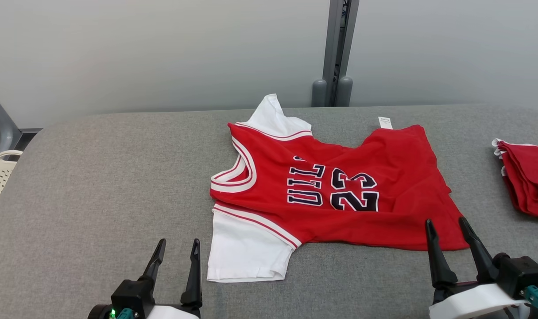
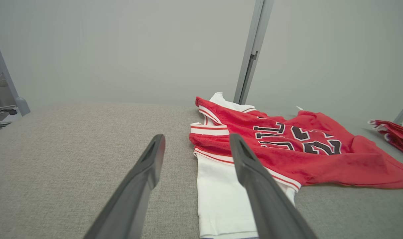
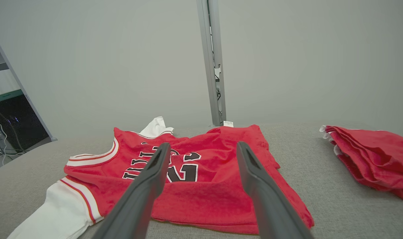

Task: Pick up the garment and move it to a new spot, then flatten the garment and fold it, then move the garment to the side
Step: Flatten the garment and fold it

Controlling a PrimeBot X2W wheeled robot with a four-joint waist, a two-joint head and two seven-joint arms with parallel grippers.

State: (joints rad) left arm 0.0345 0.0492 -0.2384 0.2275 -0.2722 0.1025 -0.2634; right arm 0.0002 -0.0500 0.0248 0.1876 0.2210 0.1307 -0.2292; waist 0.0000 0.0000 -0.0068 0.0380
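left end effector (image 1: 179, 243): closest to you, bottom left. Its two long dark fingers are spread wide with nothing between them, sitting just short of the white near sleeve (image 1: 246, 252).
right end effector (image 1: 446, 221): bottom right, fingers apart and empty too, tips near the jersey's near hem corner. My guess is both are parked along the front edge so you can pinch it at two spots.
grey fabric-covered desk (image 1: 96, 177): soft top, so you'll probably need to press in a bit to get under the cloth.
red basketball jersey with white sleeves and a black "23" (image 1: 339, 186): lying mid-desk, turned sideways with the neck toward the robot's left. It's rumpled and not lifted yet, so I'd say you're at the pick-up step.
small white label tag (image 1: 385, 122): poking out at the far hem corner.
pile of folded red garments (image 1: 528, 177): far right, well apart. Looks like the done stack, so steer clear.
grey metal post (image 1: 337, 53): behind the desk, against the pale wall.
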